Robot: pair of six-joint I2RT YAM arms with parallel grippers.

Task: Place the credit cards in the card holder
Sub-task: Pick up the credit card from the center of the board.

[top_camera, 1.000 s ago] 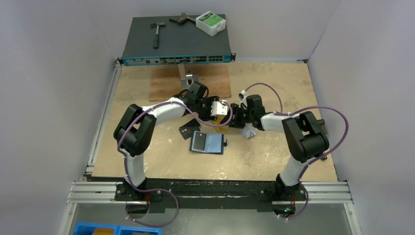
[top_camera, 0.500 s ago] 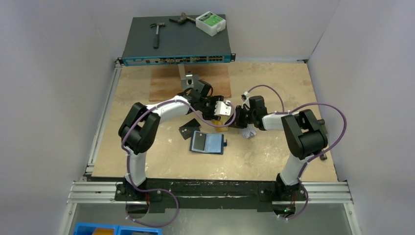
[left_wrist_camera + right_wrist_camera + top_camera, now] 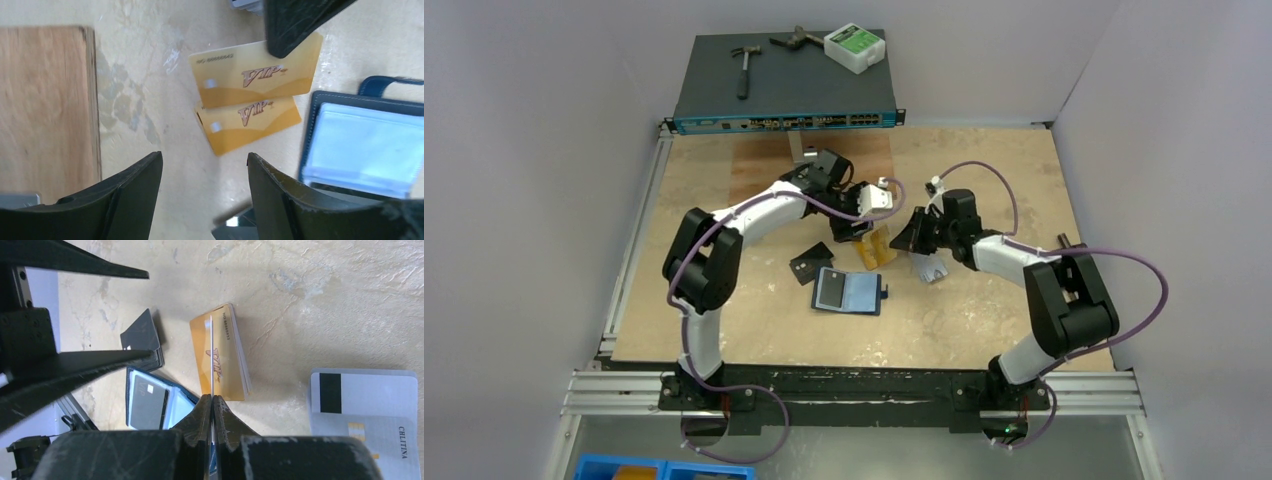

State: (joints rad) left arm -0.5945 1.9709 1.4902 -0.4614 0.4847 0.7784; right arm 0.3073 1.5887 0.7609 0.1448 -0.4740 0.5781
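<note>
In the clamped right end effector (image 3: 212, 402), a gold card (image 3: 212, 350) edge-on; left end effector (image 3: 205, 161) apart.

the orange-gold card (image 3: 255, 75) and the second orange-gold card (image 3: 250, 125) each carry a darker gold wave, reddish-brown "vip" script and a small pale patch. of the silver-grey cards (image 3: 380, 395), one has a black stripe, one dark print. the black card (image 3: 141, 332) shows a pale mark. the card holder (image 3: 864, 293) is navy outside, light blue inside. the table (image 3: 984, 320) is mottled beige, the wooden board (image 3: 45, 100) brown.
</note>
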